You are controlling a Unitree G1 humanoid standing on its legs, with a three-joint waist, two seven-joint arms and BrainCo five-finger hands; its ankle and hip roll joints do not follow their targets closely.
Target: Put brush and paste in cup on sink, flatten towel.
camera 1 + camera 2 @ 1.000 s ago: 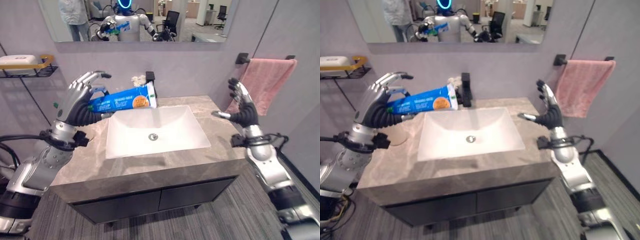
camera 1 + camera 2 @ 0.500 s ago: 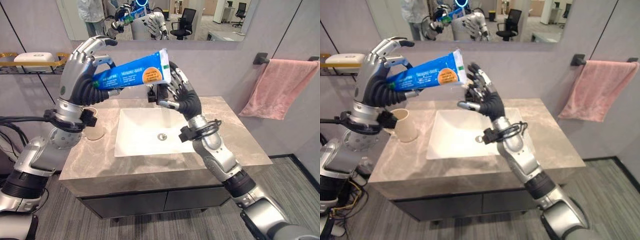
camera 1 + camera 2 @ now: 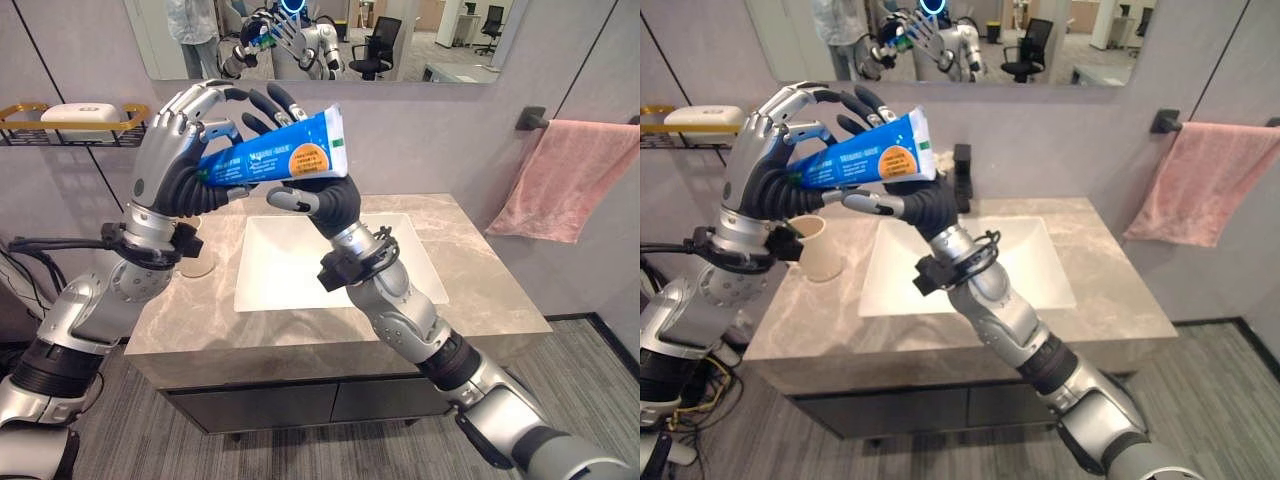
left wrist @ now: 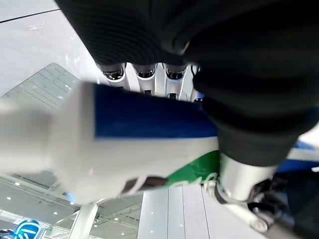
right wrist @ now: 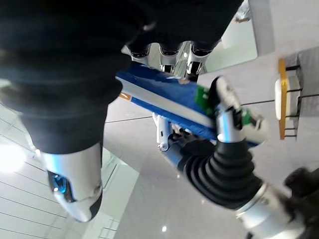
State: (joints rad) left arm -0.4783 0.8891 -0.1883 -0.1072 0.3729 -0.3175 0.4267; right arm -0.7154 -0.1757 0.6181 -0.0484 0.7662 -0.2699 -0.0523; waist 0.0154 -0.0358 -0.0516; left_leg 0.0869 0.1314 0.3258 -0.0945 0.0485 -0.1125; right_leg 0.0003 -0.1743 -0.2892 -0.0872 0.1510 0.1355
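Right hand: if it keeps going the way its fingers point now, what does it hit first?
The toothpaste tube. The right hand sits under and behind it with fingers reaching up along it, while the left hand grips the tube. Contact looks made, though depth is uncertain.

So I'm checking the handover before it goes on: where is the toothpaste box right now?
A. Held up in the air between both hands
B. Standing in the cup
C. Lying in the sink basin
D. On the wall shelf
A: the toothpaste box is raised above the counter, the left hand curled round one end while the right hand meets it from behind.
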